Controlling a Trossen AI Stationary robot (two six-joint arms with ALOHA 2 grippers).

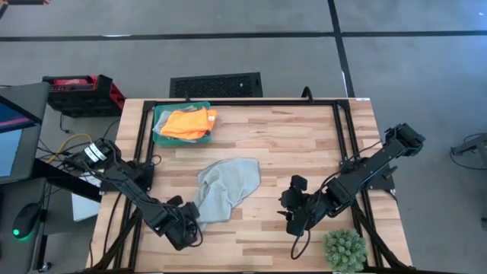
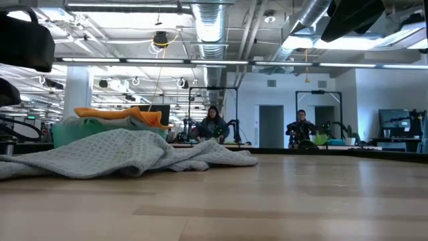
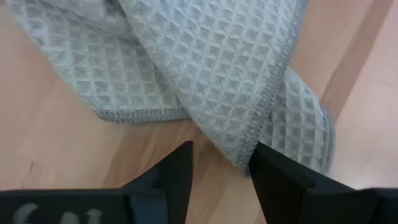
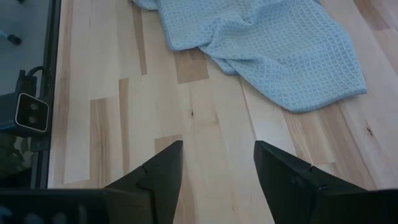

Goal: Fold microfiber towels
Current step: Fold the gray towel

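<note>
A pale grey towel (image 1: 226, 188) lies crumpled near the middle of the table (image 1: 304, 137), trailing toward the front edge on the left side. The left gripper (image 1: 185, 227) sits low at that trailing end, its fingers (image 3: 177, 171) parted with bare wood between them and the towel's stitched hem just ahead, not yet caught. The right gripper (image 1: 293, 215) waits well apart to the right, near the front edge, jaws partly open over bare wood and holding nothing.

The step in hand looks like taking a corner to spread the cloth flat before any fold. To do it well, the left gripper should close on a single layer at the hem (the wrist view shows one flap lapped over another, so a deep bite would likely pinch both), then draw it outward along the tabletop rather than lifting high. The right gripper would do best on the far corner.

An orange towel (image 1: 189, 122) rests on a green tray (image 1: 157, 114) at the back left; more cloth seems to lie beneath it, but its colour and number cannot be made out. A spiky plant ball (image 1: 345, 250) sits at the front right corner. The low view shows neither gripper clearly.
</note>
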